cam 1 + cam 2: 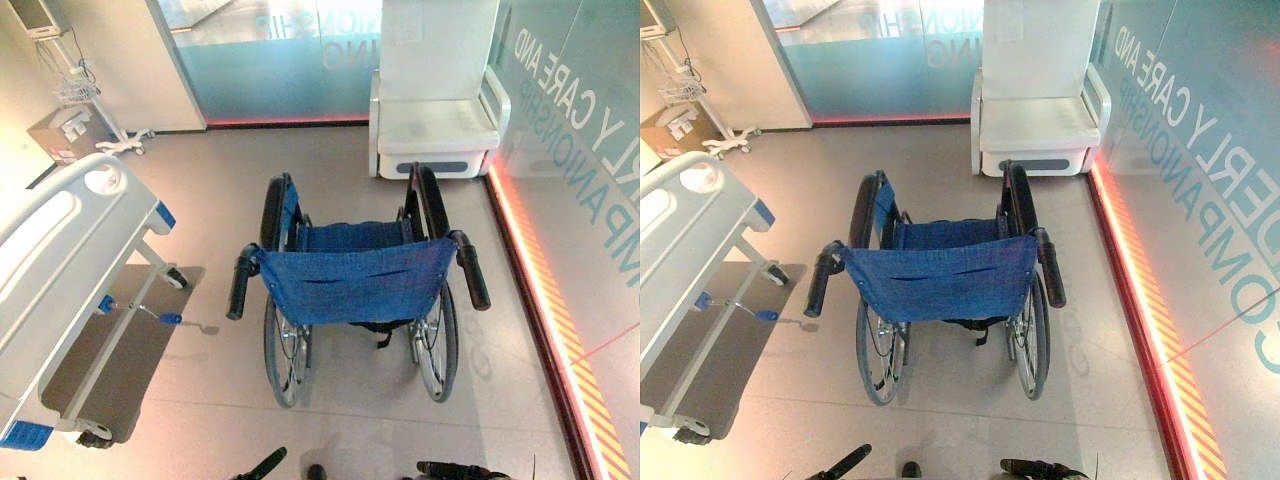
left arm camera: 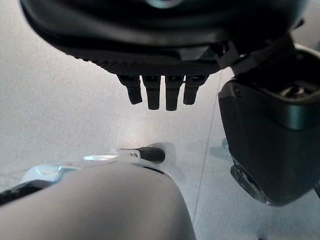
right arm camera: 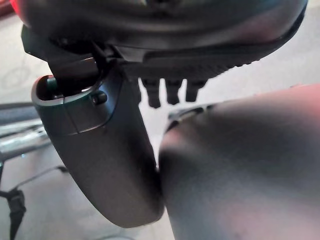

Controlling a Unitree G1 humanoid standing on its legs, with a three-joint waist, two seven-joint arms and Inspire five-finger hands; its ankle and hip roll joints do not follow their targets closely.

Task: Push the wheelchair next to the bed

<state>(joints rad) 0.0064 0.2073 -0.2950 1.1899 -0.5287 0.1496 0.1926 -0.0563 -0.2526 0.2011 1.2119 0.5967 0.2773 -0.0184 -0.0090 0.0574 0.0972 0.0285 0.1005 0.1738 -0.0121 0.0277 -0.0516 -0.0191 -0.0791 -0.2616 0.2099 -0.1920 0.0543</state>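
Note:
A wheelchair (image 1: 355, 280) with a blue cloth seat and backrest stands in the middle of the floor, its back towards me. Its two black push handles (image 1: 240, 285) (image 1: 472, 270) stick out at either side of the backrest. The white hospital bed (image 1: 60, 250) stands to its left, about a wheel's width away. My left hand (image 2: 160, 92) hangs low over the floor with straight fingers and holds nothing. My right hand (image 3: 170, 92) hangs the same way, also open. Both hands sit at the lower edge of the eye views, well short of the handles.
A white armchair (image 1: 435, 110) stands against the back wall just beyond the wheelchair. A glass wall with an orange floor strip (image 1: 540, 300) runs along the right. A wheeled stand (image 1: 75, 90) and a cardboard box (image 1: 60, 135) are at the back left.

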